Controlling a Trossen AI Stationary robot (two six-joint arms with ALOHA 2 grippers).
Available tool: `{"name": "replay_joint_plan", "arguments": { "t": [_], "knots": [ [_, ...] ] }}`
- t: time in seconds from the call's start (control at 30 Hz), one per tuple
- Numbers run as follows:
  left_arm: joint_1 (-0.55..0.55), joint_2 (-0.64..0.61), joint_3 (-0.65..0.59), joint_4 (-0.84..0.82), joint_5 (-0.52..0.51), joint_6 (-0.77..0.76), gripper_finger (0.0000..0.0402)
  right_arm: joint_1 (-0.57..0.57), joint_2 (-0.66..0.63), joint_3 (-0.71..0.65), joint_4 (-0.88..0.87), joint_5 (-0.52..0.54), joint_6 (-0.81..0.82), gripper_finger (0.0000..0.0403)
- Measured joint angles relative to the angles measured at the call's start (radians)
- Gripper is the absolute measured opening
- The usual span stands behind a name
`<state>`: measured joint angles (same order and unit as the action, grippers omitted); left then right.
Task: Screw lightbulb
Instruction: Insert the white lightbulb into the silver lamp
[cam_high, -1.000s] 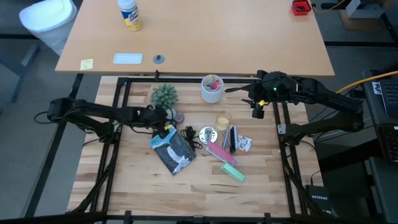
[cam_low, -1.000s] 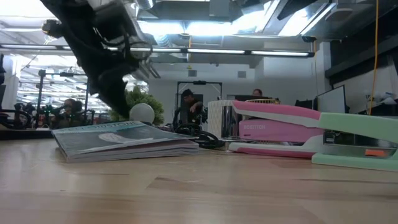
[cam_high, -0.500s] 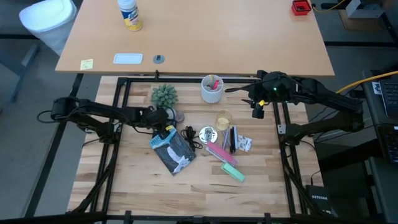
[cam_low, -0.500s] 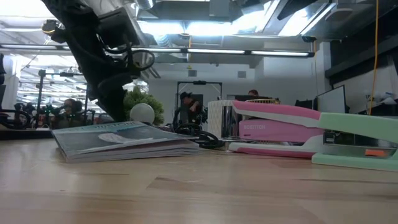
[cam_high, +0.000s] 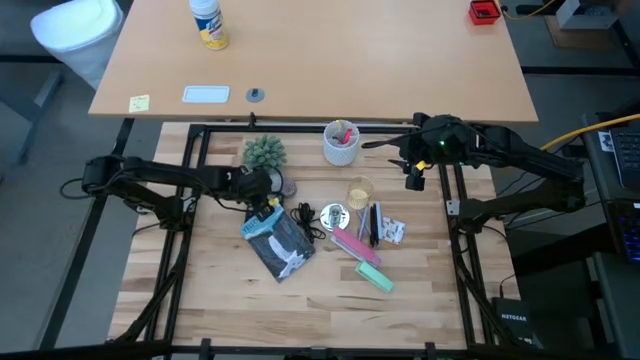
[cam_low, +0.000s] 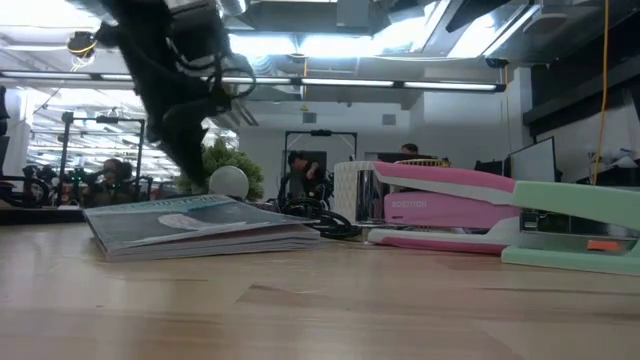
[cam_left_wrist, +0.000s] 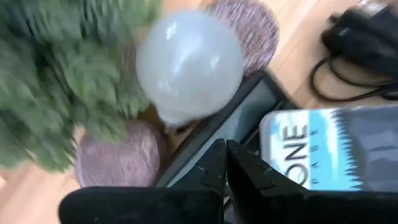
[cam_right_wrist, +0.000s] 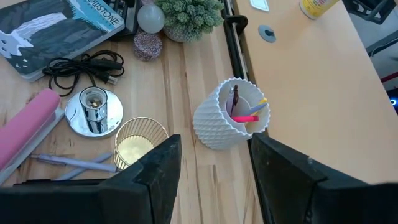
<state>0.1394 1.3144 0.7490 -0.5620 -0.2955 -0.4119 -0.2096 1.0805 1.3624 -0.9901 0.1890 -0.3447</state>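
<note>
The white lightbulb (cam_left_wrist: 189, 62) lies on the table next to a green plant (cam_high: 264, 153), between two purple round pads. It also shows in the low view (cam_low: 229, 181) and the right wrist view (cam_right_wrist: 150, 17). My left gripper (cam_left_wrist: 225, 155) is shut and empty, just short of the bulb and above the corner of a blue-grey book (cam_high: 278, 240). In the high view my left gripper (cam_high: 270, 192) covers the bulb. A chrome socket base (cam_right_wrist: 93, 111) and a black cord (cam_right_wrist: 87, 68) lie toward the table's middle. My right gripper (cam_right_wrist: 214, 180) is open and empty, raised at the far right.
A white cup with pink items (cam_high: 341, 142), an amber glass (cam_high: 359, 191), pens, and a pink (cam_high: 352, 245) and a green stapler (cam_high: 377, 278) lie around the table's middle. Free wood lies along the near edge. People show in the room behind in the low view.
My left gripper has stayed about where it was, beside the bulb, still shut. The bulb and the other things have stayed where they were.
</note>
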Motion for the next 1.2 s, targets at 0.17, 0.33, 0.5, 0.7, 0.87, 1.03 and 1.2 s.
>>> {"name": "replay_joint_plan", "arguments": {
  "t": [0.17, 0.33, 0.5, 0.7, 0.87, 1.03, 1.2],
  "knots": [
    [0.010, -0.001, 0.045, -0.058, -0.003, 0.035, 0.0004, 0.000, 0.000, 0.000, 0.000, 0.000, 0.000, 0.0200],
    [0.032, -0.001, 0.051, -0.091, -0.007, 0.031, 0.0004, 0.000, 0.000, 0.000, -0.002, 0.000, 0.000, 0.0200],
    [0.039, -0.001, 0.051, -0.058, -0.009, 0.076, 0.0004, 0.000, 0.000, 0.000, -0.009, 0.000, 0.000, 0.0200],
    [0.033, -0.001, 0.052, -0.034, -0.009, 0.120, 0.0004, 0.000, 0.000, 0.000, -0.009, 0.000, 0.000, 0.0200],
    [0.053, -0.001, 0.052, -0.057, -0.009, 0.105, 0.0004, 0.000, 0.000, 0.000, -0.008, 0.000, 0.000, 0.0200],
    [0.069, -0.001, 0.052, -0.164, -0.009, 0.085, 0.0004, 0.000, 0.000, 0.000, -0.008, 0.000, 0.000, 0.0200],
    [0.073, -0.001, 0.052, -0.207, -0.008, 0.024, 0.0004, 0.000, 0.000, 0.000, -0.008, 0.000, 0.000, 0.0200]
  ]
}}
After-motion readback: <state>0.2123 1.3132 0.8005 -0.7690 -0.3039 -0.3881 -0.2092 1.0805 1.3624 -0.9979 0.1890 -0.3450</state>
